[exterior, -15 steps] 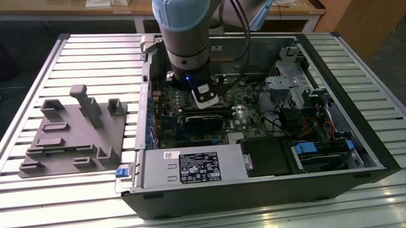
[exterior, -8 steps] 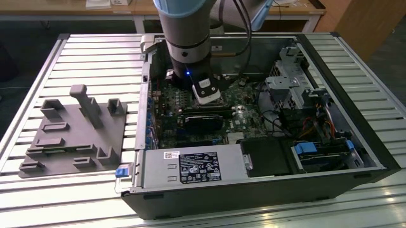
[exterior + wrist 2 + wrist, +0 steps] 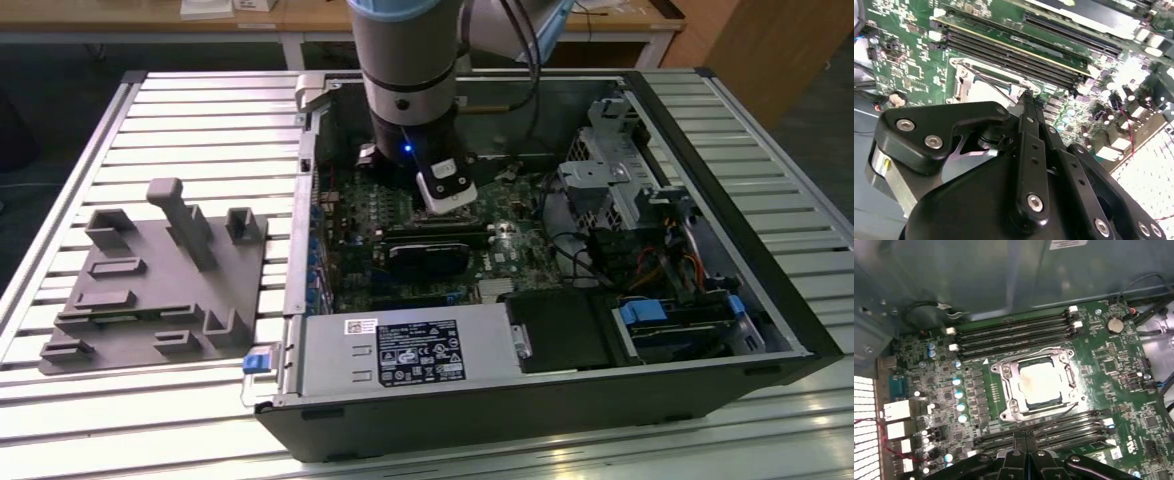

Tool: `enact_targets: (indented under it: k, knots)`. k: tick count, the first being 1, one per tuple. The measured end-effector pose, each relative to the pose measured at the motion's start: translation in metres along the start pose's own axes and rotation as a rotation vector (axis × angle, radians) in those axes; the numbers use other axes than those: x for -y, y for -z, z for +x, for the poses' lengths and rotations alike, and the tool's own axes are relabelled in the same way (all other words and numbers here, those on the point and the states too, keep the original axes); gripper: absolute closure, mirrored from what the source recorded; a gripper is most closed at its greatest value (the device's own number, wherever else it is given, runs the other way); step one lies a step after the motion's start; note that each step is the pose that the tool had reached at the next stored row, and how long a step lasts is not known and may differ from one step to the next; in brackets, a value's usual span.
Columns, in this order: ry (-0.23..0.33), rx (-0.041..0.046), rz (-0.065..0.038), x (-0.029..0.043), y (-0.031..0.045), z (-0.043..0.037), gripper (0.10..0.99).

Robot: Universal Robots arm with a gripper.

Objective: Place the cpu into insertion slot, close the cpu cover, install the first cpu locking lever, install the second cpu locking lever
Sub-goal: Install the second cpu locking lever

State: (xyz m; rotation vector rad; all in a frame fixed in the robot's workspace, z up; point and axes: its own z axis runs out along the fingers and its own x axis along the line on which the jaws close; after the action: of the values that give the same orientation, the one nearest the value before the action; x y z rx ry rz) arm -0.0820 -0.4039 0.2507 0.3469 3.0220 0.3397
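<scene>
In the first wrist view the cpu (image 3: 1040,385) lies in the insertion slot (image 3: 1066,401) on the green board, its pale silver top showing through the window of the cpu cover (image 3: 1009,389), which lies flat over it. One thin wire lever (image 3: 1046,350) runs along the socket's far side. A second lever (image 3: 1059,414) slants from the socket's corner to my gripper (image 3: 1025,436), whose fingers are shut together just beside the socket. I cannot tell whether the wire is pinched or only touched. In the second wrist view the gripper (image 3: 1026,95) meets that wire at the cover (image 3: 961,82).
In the exterior view the arm reaches down into the open computer case (image 3: 747,300), with the gripper (image 3: 447,208) low over the board. Memory slots (image 3: 1014,332) flank the socket. A power supply box (image 3: 400,352) sits in front, a drive cage (image 3: 627,180) on the exterior view's right, and a grey fixture plate (image 3: 154,290) outside on its left.
</scene>
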Motion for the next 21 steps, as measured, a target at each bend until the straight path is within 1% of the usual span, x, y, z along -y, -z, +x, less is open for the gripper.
enact_targets:
  k: [5,10,21]
  knots:
    - [-0.003,-0.0046,0.004,-0.002,-0.001,-0.0092,0.98]
    - [-0.005,-0.0062,0.004,-0.0032,-0.0026,-0.0155,0.98]
    - [-0.006,-0.0088,0.004,0.0009,-0.0207,-0.0151,0.98]
